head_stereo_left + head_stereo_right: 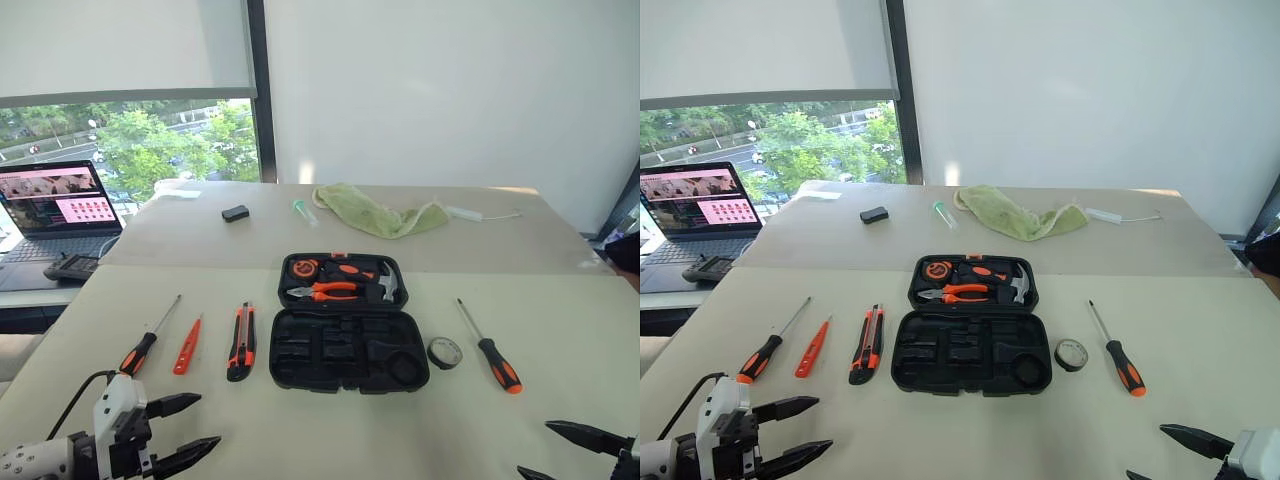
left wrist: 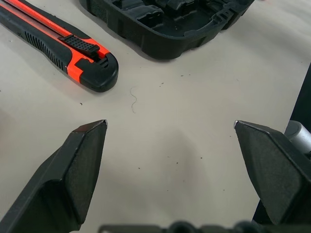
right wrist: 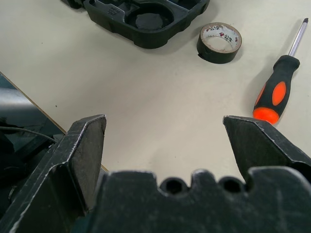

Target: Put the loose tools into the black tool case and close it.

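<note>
Black tool case [image 1: 348, 340] lies open at the middle of the beige worktop [image 1: 560, 330], its far half holding orange-handled pliers [image 1: 325, 291] and a small hammer [image 1: 389, 283], its near half showing bare moulded slots. On its left lie the utility knife [image 1: 241, 342], then the slim tester screwdriver [image 1: 187, 346], then a long screwdriver [image 1: 149, 337], all apart from each other. On its right the second long screwdriver [image 1: 489, 347] lies past the small tape roll [image 1: 445, 352], which sits just beside the case. Left hand [image 1: 190, 430] and right hand [image 1: 552, 450] hover at the near edge, both spread wide and holding nothing.
</note>
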Motion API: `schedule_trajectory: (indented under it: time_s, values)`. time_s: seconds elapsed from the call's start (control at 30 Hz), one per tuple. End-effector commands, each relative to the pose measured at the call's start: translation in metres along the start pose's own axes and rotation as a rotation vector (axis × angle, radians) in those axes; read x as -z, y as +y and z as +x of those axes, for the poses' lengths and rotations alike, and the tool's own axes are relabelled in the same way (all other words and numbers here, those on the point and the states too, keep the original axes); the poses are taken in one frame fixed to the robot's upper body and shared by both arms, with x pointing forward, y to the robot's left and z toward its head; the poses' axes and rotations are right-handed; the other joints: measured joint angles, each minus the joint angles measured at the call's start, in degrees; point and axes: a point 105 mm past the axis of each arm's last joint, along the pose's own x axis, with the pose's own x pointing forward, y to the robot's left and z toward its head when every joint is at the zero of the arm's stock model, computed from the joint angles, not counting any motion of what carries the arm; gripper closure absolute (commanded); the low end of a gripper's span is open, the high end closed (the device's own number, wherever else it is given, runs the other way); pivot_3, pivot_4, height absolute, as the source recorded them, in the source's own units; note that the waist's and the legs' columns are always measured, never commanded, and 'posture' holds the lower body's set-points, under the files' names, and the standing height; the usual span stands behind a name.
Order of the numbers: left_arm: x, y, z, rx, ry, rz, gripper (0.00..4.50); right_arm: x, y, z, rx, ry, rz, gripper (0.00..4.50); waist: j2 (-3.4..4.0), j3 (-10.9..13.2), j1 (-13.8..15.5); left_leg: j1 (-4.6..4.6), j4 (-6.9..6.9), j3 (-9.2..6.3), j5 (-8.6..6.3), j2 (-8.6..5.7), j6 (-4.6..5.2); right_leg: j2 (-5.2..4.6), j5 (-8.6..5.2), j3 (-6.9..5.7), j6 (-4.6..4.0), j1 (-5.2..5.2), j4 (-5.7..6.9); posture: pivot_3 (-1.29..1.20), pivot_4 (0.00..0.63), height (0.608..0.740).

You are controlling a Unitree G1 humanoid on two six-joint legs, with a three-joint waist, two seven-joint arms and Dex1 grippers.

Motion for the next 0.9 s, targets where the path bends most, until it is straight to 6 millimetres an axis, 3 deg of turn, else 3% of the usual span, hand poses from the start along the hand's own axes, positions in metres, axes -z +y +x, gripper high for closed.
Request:
schedule_trajectory:
  time_s: [0.03,0.17,0.23,0.33,0.5,0.67,0.73,0.83,0.9]
  values:
    - [-0.014,0.016,0.002,-0.098,-0.082,0.011,0.00,-0.026,0.001,0.013,-0.031,-0.122,-0.078,0.04,0.00,0.00,0.00,0.00,0.00,0.00,0.00,0.00,0.00,0.00,0.00,0.00,0.00,-0.01,0.00,0.00,0.150,0.740]
    - [-0.045,0.056,0.005,-0.337,-0.218,-0.070,0.00,-0.086,0.015,0.042,-0.156,-0.391,-0.174,0.04,-0.04,0.04,-0.18,0.15,0.01,-0.01,0.02,0.03,-0.02,-0.05,-0.05,0.03,0.27,0.05,0.04,0.00,0.150,0.740]
    - [-0.056,0.067,0.005,-0.415,-0.225,-0.059,0.00,-0.102,0.022,0.049,-0.215,-0.450,-0.186,0.04,-0.05,0.02,-0.26,0.23,0.02,-0.01,0.08,0.04,-0.10,-0.02,0.03,0.02,0.28,0.12,0.14,0.00,0.150,0.740]
    - [-0.069,0.099,-0.004,-0.629,-0.100,-0.072,0.00,-0.123,0.041,0.059,-0.374,-0.483,-0.243,0.04,-0.18,0.08,-0.12,0.22,-0.03,0.00,0.10,0.00,-0.15,0.27,0.40,-0.05,0.18,0.18,0.26,0.00,0.150,0.740]
    - [-0.074,0.129,-0.029,-0.789,0.103,-0.111,0.00,-0.139,0.054,0.060,-0.511,-0.486,-0.273,0.04,-0.28,0.13,-0.22,0.06,-0.06,-0.03,-0.06,-0.02,-0.29,0.49,0.39,-0.11,0.16,0.09,0.20,0.00,0.150,0.740]
    - [-0.055,0.147,-0.038,-0.803,0.332,-0.213,0.00,-0.144,0.053,0.061,-0.513,-0.487,-0.289,0.04,-0.29,0.13,-0.46,0.04,-0.09,0.02,-0.14,-0.02,-0.32,0.59,0.35,-0.11,0.15,0.08,0.09,0.00,0.150,0.740]
    - [-0.046,0.146,-0.038,-0.782,0.401,-0.254,0.00,-0.144,0.053,0.061,-0.510,-0.483,-0.289,0.04,-0.34,0.16,-0.46,0.02,-0.09,0.03,-0.15,-0.01,-0.32,0.60,0.35,-0.11,0.16,0.07,0.10,0.00,0.150,0.740]
    - [-0.035,0.141,-0.034,-0.738,0.462,-0.275,0.78,-0.144,0.053,0.061,-0.488,-0.483,-0.290,0.00,-0.46,0.23,-0.44,0.02,-0.09,0.03,-0.15,0.01,-0.35,0.59,0.35,-0.10,0.15,0.05,0.11,0.00,0.150,0.740]
    - [-0.030,0.141,-0.033,-0.745,0.474,-0.284,1.58,-0.143,0.054,0.060,-0.480,-0.479,-0.290,0.00,-0.47,0.23,-0.42,0.02,-0.09,0.03,-0.14,0.01,-0.38,0.53,0.35,-0.10,0.14,0.05,0.12,0.00,0.150,0.740]
